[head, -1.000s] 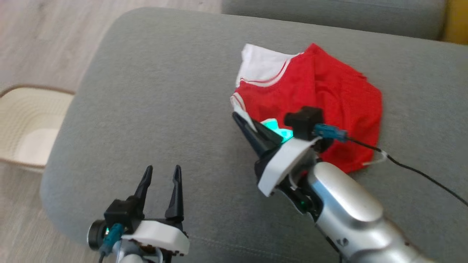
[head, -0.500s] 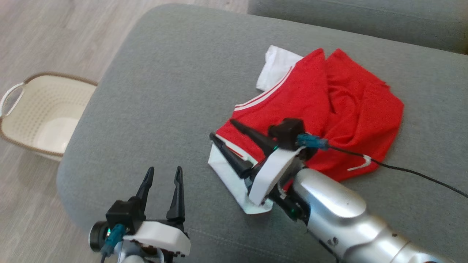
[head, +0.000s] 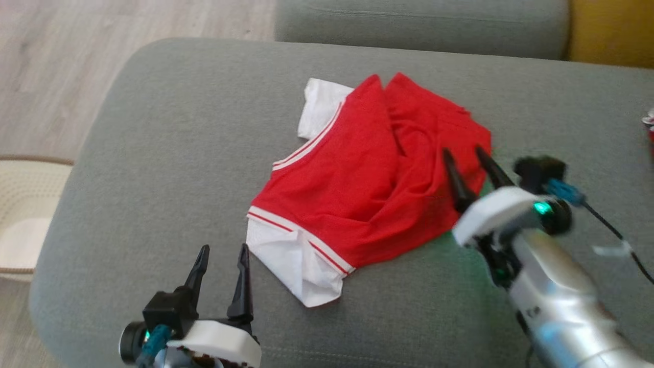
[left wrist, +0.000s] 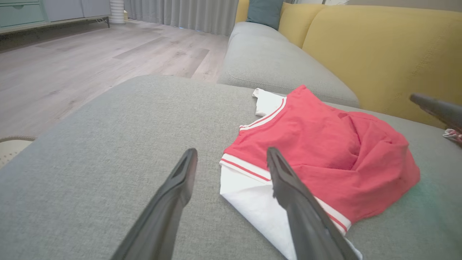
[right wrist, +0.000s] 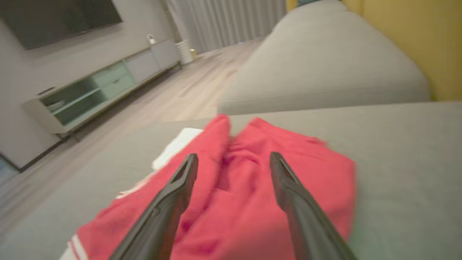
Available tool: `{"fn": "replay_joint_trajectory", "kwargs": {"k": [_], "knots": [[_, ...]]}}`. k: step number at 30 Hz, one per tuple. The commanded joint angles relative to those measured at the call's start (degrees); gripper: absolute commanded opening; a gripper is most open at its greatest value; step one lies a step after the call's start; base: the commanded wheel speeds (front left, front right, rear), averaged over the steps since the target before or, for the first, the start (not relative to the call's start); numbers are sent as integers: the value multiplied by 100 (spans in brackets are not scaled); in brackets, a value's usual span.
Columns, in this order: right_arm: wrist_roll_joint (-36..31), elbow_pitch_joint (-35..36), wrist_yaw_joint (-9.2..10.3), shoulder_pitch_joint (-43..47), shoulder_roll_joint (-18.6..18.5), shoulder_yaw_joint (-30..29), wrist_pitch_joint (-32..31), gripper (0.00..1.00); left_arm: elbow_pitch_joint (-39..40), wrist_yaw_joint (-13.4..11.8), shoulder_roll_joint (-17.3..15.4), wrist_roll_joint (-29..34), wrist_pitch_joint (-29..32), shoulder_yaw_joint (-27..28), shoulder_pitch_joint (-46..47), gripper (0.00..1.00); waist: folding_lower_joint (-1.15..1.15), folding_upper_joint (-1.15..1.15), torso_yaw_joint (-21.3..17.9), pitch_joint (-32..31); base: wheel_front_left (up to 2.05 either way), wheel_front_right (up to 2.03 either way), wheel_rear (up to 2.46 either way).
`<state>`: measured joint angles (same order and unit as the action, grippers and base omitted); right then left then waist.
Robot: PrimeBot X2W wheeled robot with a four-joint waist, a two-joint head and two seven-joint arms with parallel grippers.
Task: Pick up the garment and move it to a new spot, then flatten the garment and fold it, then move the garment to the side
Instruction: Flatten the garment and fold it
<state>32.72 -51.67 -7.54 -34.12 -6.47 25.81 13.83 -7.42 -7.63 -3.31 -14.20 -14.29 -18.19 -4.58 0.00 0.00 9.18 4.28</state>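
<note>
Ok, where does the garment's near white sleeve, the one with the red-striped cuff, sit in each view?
Head view: the near white sleeve lies at lower centre, at the closest corner of the garment.
Left wrist view: lower centre, running down to the bottom edge.
Right wrist view: a blurred sliver in the bottom left corner.
Shared landmark: the yellow backrest, at the top right in all three views.
</note>
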Motion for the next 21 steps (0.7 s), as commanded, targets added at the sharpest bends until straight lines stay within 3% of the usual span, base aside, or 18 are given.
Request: {"fn": "replay_joint_trajectory", "kwargs": {"k": [1, 10, 21], "knots": [[-111, 55, 5, 15, 18, -72, 89, 100, 206, -16, 28, 45, -71, 171, 162, 100, 0, 0, -89, 0, 0, 0, 0], [-731, -749, 5, 57, -109, -1112, 104, 100, 240, 40, 30, 89, -71, 150, 268, 100, 0, 0, -63, 195, 0, 0, 0], [-981, -1613, 5, -470, 35, -1536, -143, 100, 186, 72, 32, 130, -71, 172, 399, 100, 0, 0, 366, 395, 0, 0, 0]]}}
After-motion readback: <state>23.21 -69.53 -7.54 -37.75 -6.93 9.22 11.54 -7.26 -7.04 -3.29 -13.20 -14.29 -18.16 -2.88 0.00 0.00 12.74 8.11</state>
